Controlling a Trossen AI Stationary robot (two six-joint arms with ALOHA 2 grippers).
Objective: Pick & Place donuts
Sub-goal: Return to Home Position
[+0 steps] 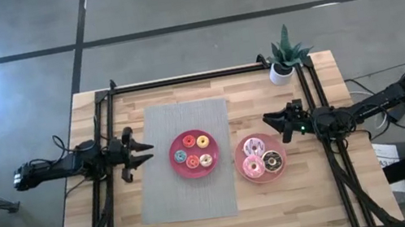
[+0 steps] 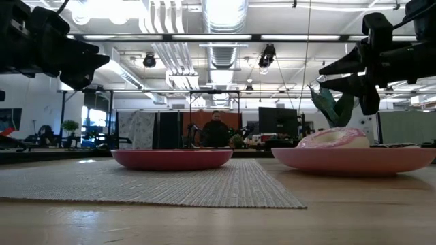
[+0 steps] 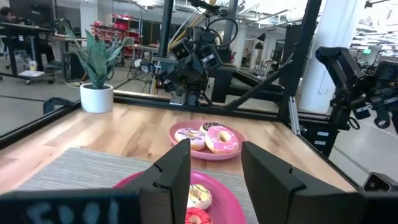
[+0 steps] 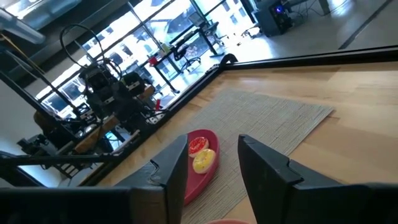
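Observation:
Several tiny donuts (image 1: 196, 151) in red, yellow, orange and blue lie on the red plate (image 1: 197, 170), which rests on the grey woven mat (image 1: 186, 190). Three larger donuts (image 1: 262, 157), pink-white sprinkled, pink and dark chocolate, lie on the pink plate (image 1: 246, 174) on the bare wood. My left gripper (image 1: 146, 153) hovers open above the mat, left of the red plate (image 3: 227, 199). My right gripper (image 1: 269, 125) hovers open just beyond the pink plate's far right side. In the left wrist view, the larger donuts (image 3: 211, 138) show past the fingers.
A small potted plant (image 1: 283, 63) stands at the table's far right corner. A dark metal frame (image 1: 180, 78) runs along the far edge and both sides. Bare wood lies near the front edge (image 1: 285, 215). A person (image 2: 216, 129) sits in the room far behind.

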